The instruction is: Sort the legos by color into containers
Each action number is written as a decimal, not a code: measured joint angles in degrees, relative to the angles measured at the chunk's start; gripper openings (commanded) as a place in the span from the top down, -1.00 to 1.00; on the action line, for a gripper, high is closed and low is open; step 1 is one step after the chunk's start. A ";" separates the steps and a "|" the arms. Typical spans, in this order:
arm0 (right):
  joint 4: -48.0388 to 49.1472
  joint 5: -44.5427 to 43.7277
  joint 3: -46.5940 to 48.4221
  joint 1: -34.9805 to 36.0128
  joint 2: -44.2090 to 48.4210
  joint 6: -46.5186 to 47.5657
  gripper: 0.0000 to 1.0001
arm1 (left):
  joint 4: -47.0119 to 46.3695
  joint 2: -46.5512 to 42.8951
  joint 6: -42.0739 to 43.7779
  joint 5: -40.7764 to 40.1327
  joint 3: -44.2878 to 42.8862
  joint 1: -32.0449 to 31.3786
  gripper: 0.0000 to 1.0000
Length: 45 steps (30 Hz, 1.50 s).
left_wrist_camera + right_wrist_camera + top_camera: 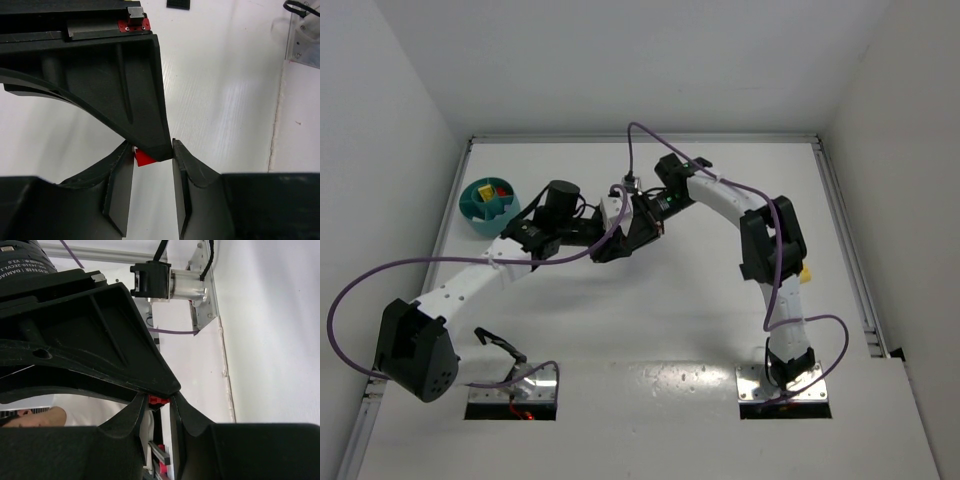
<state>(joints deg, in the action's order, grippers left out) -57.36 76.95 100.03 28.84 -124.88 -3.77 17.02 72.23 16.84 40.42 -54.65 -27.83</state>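
A small red lego [144, 158] sits between my two grippers, which meet nose to nose over the middle of the table. In the right wrist view the red lego [158, 400] fills the narrow gap of my right gripper [159, 396], which is shut on it. My left gripper [153, 150] has its jaws around the lego and a right fingertip; that fingertip hides whether it grips. From above, the left gripper [603, 250] and right gripper [623, 243] overlap and hide the lego. The teal bowl [470, 208] stands far left, holding a yellow lego [486, 189] and a red one [503, 190].
A small yellow piece [805, 272] lies beside the right arm's lower link. Purple cables loop over both arms. White walls close in the table on the left, back and right. Metal base plates sit at the near edge.
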 measured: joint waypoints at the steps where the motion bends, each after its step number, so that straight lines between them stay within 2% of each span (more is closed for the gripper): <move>1: 0.31 0.22 -0.20 0.00 0.00 -0.20 0.79 | 0.02 0.00 0.00 -0.02 0.00 0.00 0.41; 3: 0.85 0.79 -0.81 -0.04 0.00 -0.83 0.79 | 0.11 0.00 -0.02 -0.07 0.00 0.00 0.63; 5: 1.55 1.46 -1.27 -0.11 0.00 -1.22 0.79 | 0.09 0.00 -0.07 -0.24 0.00 -0.13 0.71; 7: 2.49 2.43 -2.03 -0.22 0.00 -1.75 0.71 | 0.07 0.00 -0.22 -0.46 0.00 -0.22 0.80; 8: 3.54 3.19 -2.71 -0.24 0.00 -2.32 0.59 | 0.09 0.00 -0.35 -0.59 0.00 -0.26 0.82; 11: 9.07 5.79 -6.14 -0.31 0.11 -7.37 0.47 | 0.68 0.13 -0.50 -0.90 0.00 -0.37 0.89; 15: 13.49 6.84 -8.37 -0.31 0.13 -11.17 0.16 | 0.92 0.22 -0.70 -1.20 0.00 -0.59 0.89; 20: 15.69 6.05 -8.57 -1.18 0.22 -12.20 0.05 | -0.02 0.17 -0.72 -1.92 -0.02 -0.59 0.91; 26: 16.00 6.29 -8.41 -3.41 0.70 -12.85 0.03 | -0.79 -0.55 0.11 -3.41 0.26 -0.33 0.91; 35: 12.17 5.86 -5.86 -15.02 0.81 -11.58 0.03 | 3.98 -4.52 2.27 -6.25 3.54 3.67 0.91; 40: 6.21 -2.34 -2.10 -16.65 1.22 -6.23 0.03 | 5.27 -5.46 2.32 -9.27 3.04 8.28 0.91; 45: 2.38 -14.05 -0.98 -16.33 4.26 -2.27 0.03 | 6.75 -0.68 0.68 -14.29 -5.29 16.37 0.94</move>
<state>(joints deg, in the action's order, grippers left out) -54.98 62.89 99.04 12.51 -120.62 -6.04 23.77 71.55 17.52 26.13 -59.94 -11.46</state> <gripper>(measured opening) 0.484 0.347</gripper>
